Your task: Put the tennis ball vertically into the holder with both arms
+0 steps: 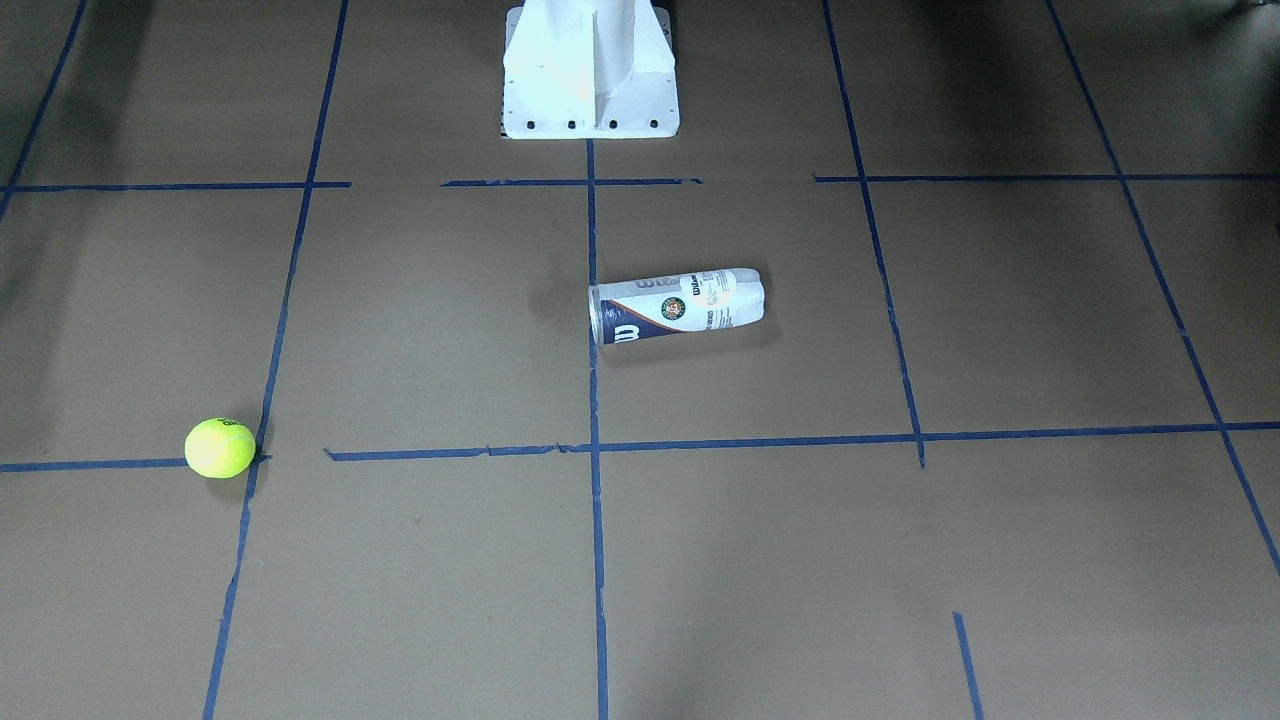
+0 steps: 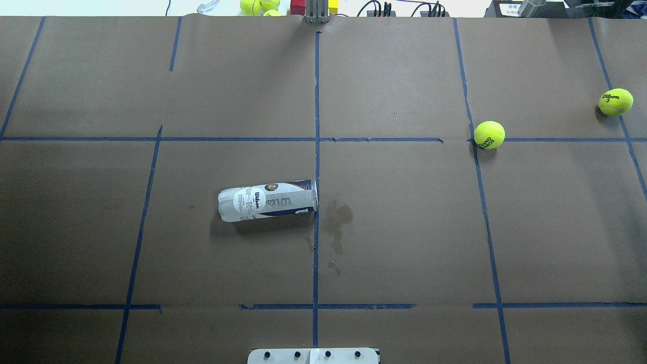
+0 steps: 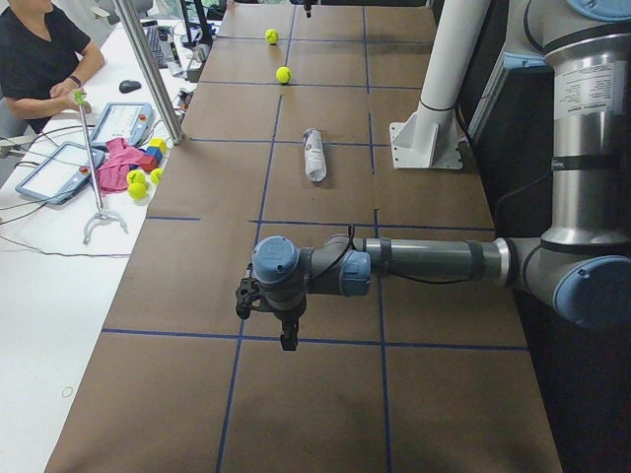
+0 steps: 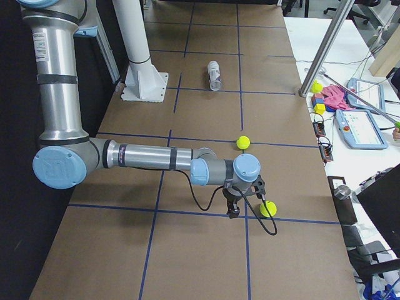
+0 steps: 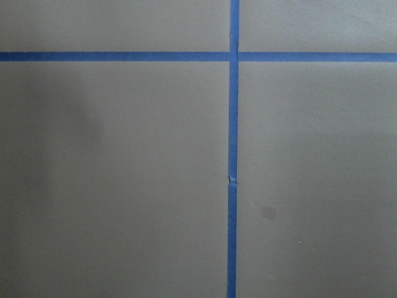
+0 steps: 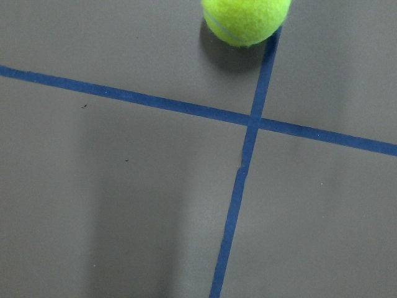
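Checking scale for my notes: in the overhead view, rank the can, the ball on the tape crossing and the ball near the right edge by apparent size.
1. The can.
2. The ball on the tape crossing and the ball near the right edge look alike; no ranking.

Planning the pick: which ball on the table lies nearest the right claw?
The ball marked 3, farthest to the robot's right; the other ball sits more central.

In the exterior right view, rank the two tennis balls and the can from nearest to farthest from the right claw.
1. Near tennis ball: just beside the right claw, on the operators' side.
2. Far tennis ball: farther along, toward the middle.
3. Can: lying on its side, farthest.
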You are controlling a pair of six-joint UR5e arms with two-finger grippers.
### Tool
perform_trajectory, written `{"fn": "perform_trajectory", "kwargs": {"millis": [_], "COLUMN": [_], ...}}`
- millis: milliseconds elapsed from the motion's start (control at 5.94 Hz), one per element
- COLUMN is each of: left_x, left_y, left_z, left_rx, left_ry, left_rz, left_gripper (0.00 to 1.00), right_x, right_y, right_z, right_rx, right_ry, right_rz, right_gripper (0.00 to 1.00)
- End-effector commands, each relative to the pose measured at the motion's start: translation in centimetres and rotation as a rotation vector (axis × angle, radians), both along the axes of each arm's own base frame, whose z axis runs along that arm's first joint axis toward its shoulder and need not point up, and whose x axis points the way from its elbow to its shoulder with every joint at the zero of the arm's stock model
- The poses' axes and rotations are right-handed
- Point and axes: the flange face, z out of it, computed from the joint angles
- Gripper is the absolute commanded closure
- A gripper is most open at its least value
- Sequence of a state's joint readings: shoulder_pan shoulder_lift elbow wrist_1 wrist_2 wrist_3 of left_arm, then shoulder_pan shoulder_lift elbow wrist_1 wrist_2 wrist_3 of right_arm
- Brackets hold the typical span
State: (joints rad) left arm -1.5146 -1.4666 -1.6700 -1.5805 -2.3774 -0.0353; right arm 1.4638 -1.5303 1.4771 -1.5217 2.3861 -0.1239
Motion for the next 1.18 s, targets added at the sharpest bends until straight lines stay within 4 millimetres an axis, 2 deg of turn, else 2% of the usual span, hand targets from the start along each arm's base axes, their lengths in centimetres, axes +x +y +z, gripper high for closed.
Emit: {"fn": "perform_trajectory", "kwargs": {"millis": [0, 168, 505, 842, 1011], "left_x": [0.0, 0.0, 0.1, 0.2, 0.1], "left_y": [-0.7, -0.8, -1.0, -1.2, -0.9], "left_z": [-0.9, -1.5, -1.9, -4.2, -4.0], "left_rx": [0.019, 0.03, 0.039, 0.087, 0.086], "left_ry": [-0.008, -0.003, -0.01, 0.004, 0.002], "left_rz": [-0.001, -0.002, -0.001, -0.001, -0.001], "left_gripper": [0.0, 0.0, 0.0, 0.0, 0.0], "right_x": [0.1, 0.2, 2.2, 2.2, 2.2], "right_y": [0.1, 0.3, 1.7, 1.8, 1.7], "right_z": [0.1, 0.3, 1.5, 1.4, 0.9], "right_rx": [-0.002, -0.006, -0.025, -0.023, -0.011], "right_ry": [0.001, 0.003, 0.004, 0.004, 0.002], "right_rz": [0.001, 0.002, 0.038, 0.038, 0.037], "right_gripper": [0.0, 0.0, 0.0, 0.0, 0.0]}}
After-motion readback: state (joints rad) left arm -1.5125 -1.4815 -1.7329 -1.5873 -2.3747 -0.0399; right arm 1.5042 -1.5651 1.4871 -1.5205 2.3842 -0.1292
